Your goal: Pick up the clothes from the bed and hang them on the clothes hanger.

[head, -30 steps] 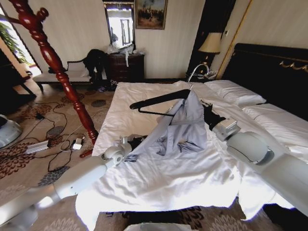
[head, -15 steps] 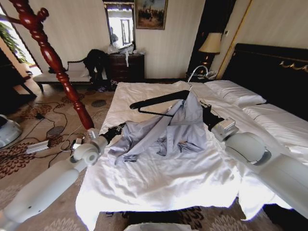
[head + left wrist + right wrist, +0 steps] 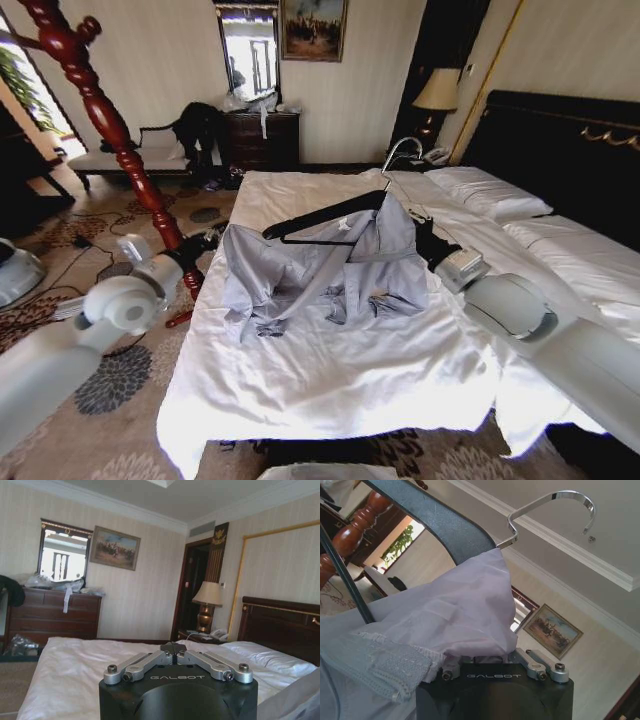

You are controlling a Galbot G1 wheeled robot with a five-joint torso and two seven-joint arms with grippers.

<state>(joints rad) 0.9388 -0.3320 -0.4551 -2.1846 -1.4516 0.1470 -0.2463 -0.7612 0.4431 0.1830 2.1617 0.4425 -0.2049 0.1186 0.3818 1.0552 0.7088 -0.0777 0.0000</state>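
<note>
Bed [image 3: 330, 400]: wide, white sheets, pillows up by the black headboard [image 3: 560, 135]. Red wood coat stand [image 3: 110, 130] stands on the carpet off the bed's left side. Clothes [image 3: 320, 265]: grey-blue shirt, spread over the middle of the bed, one shoulder draped on the clothes hanger [image 3: 320, 217], the left part pulled out flat toward the bed's left edge. Hanger is black, tilted, one arm bare and sticking out left above the sheet, silver hook [image 3: 400, 152] pointing up toward the headboard end. Right claw [image 3: 422, 238] is at the shirt's collar end under the hook; right wrist view shows fabric bunched over its fingers and the hanger neck just above, so it looks closed on the shirt at the hanger, fingertips themselves hidden. Left claw [image 3: 205, 243] is at the bed's left edge, right at the shirt's left hem; left wrist view shows its linkage drawn in narrow, fabric at the frame corner, can't tell if it holds anything.
</note>
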